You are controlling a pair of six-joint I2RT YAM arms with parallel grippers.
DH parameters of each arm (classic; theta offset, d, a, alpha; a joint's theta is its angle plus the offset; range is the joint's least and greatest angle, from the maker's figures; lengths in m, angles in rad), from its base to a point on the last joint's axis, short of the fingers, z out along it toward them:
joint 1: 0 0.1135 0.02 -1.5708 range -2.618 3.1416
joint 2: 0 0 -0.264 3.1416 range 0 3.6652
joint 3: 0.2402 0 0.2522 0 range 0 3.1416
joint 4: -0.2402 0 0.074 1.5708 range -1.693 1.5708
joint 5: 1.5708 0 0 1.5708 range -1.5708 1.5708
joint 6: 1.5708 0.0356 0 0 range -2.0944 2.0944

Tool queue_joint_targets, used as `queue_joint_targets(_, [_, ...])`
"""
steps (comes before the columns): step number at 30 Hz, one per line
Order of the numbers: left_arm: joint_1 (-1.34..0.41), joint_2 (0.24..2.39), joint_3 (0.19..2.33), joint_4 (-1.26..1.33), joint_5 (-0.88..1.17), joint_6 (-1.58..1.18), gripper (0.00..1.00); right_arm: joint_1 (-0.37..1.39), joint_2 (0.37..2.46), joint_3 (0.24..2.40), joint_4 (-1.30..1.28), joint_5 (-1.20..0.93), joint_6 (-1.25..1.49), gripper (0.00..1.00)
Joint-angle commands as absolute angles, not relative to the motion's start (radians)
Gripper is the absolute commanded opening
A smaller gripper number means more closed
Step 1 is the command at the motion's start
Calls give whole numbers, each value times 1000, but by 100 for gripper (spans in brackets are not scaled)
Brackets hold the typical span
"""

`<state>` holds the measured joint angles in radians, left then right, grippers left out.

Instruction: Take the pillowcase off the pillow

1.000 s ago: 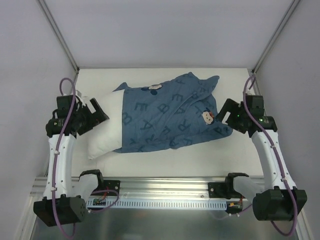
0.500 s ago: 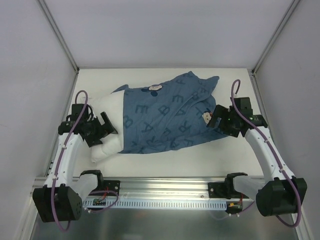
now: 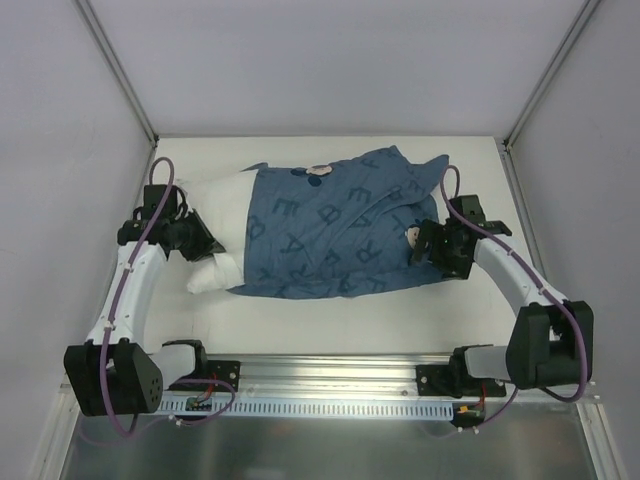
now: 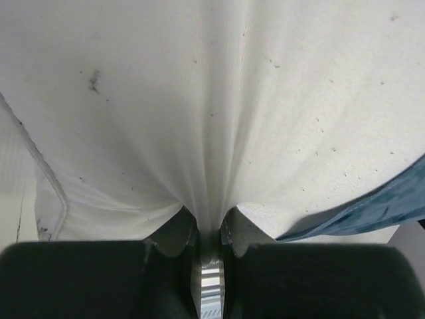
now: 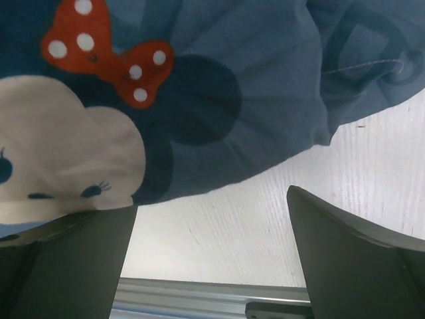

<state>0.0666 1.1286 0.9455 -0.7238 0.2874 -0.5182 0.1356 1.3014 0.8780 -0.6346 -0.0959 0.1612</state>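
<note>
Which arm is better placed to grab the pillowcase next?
Right. The right gripper is open at the pillowcase edge, with fabric over one finger. The left gripper is shut on the pillow, anchoring it.

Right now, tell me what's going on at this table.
Two robot arms are taking a blue pillowcase off a white pillow. The left claw is shut on the pillow's bare end. The right claw is open at the pillowcase's opposite end, by a mouse-face print. The pillowcase covers most of the pillow.
</note>
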Motion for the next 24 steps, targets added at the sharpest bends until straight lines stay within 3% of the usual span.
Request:
queue_joint_targets(1, [78,1155,1069,-721,241,-520,0,146,1344,965,-620,-46,100,99])
queue_joint_targets(5, [90,1219,1184,-761,193,-509,0,170,1436,1029,-670,-86,-32,98])
queue_joint_targets(9, [123,1322,1291,-795,175,-480,0,233,1387,1014,-658,-25,-64,97])
queue_joint_targets(16, [146,1368,1313,-801,181,-480,0,265,1394,1032,-658,107,-109,99])
queue_joint_targets(20, [147,1362,1304,-802,195,-488,0,273,1431,1003,-580,69,-84,87])
queue_joint_targets(21, [146,1361,1302,-801,198,-489,0,272,1443,988,-554,45,-74,74])
queue_joint_targets(23, [147,1356,1304,-802,209,-486,0,273,1456,968,-523,32,-63,59])
queue_joint_targets(24, [147,1355,1305,-802,210,-486,0,273,1456,963,-520,69,-33,41])
